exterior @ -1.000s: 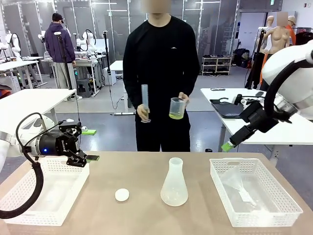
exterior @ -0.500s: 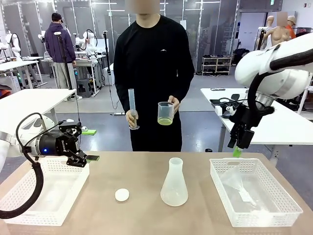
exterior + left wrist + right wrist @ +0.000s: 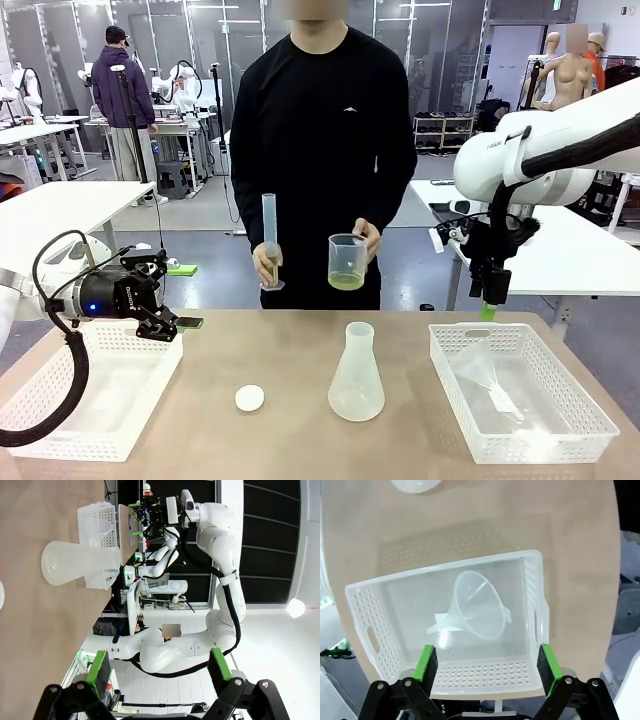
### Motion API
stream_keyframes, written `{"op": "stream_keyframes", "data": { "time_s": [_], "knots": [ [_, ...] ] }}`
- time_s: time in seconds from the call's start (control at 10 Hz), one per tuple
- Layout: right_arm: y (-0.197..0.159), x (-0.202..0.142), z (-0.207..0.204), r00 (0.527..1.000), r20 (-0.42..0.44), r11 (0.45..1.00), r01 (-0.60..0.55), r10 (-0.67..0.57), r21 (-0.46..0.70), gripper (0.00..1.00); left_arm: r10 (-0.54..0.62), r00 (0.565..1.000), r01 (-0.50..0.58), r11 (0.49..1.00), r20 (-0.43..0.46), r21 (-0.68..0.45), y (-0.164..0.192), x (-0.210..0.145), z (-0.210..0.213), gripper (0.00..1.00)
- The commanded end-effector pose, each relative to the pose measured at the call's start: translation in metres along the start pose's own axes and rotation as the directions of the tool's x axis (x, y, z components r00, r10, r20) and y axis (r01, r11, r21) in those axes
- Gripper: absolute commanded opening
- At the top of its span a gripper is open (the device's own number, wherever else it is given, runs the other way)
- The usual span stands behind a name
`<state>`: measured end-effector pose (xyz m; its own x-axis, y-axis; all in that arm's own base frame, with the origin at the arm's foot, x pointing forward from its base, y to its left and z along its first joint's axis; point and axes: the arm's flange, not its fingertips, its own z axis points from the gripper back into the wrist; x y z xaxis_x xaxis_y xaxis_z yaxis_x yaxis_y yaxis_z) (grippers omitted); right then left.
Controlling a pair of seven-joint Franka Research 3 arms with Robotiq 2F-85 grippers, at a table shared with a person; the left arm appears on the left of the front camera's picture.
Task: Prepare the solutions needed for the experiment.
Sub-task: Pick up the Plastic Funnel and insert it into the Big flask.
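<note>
The solution (image 3: 346, 282) is a shallow yellow-green layer in a clear beaker (image 3: 346, 258) that the person holds at the far side. Their other hand holds a tall graduated cylinder (image 3: 269, 238). An empty conical flask (image 3: 356, 372) (image 3: 75, 562) stands mid-table, with a small white cap (image 3: 250, 398) to its left. My left gripper (image 3: 178, 324) (image 3: 159, 670) hovers open over the left basket's far edge, holding nothing. My right gripper (image 3: 488, 306) (image 3: 487, 665) points down, open, above the right basket (image 3: 585, 415) (image 3: 365, 625), in which a clear funnel (image 3: 488, 372) (image 3: 480, 609) lies on its side.
A white basket (image 3: 40, 410) sits at the table's left under my left arm. Open tabletop lies around the flask and cap. The person stands close against the far edge. Other tables and a second person are far behind.
My right arm swung in from the right, and its gripper now points down over the right basket. The person stepped closer with the beaker and cylinder. My left arm stayed still.
</note>
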<state>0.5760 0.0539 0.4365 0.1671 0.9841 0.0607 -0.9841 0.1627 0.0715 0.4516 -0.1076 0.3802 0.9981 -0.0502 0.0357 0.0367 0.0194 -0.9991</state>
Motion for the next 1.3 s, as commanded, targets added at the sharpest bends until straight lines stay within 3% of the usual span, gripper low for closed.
{"op": "stream_keyframes", "data": {
  "time_s": [0.0,0.4,0.5,0.7,1.2],
  "knots": [
    [0.001,-0.005,0.001,1.0,0.018,0.999,-0.02,0.019,0.028,1.0,0.006,1.0,-0.006,1.0,-0.005,-0.006,-0.001,0.0,0.0,1.0],
    [0.0,-0.003,0.0,1.0,0.0,1.0,-0.002,0.002,0.012,1.0,0.006,1.0,-0.006,1.0,-0.005,-0.006,-0.001,0.0,0.0,1.0],
    [-0.004,0.006,-0.009,0.971,-0.098,0.976,-0.214,0.217,0.039,1.0,0.006,1.0,-0.006,1.0,-0.005,-0.006,-0.001,0.0,0.0,1.0],
    [-0.005,0.011,-0.026,0.917,-0.14,0.927,-0.364,0.373,0.089,1.0,0.006,1.0,-0.006,1.0,-0.005,-0.006,-0.001,0.0,0.0,1.0],
    [-0.013,0.017,-0.066,0.878,-0.112,0.874,-0.435,0.465,0.217,1.0,0.006,1.0,-0.006,1.0,-0.005,-0.006,-0.001,0.0,0.0,1.0]
  ]
}}
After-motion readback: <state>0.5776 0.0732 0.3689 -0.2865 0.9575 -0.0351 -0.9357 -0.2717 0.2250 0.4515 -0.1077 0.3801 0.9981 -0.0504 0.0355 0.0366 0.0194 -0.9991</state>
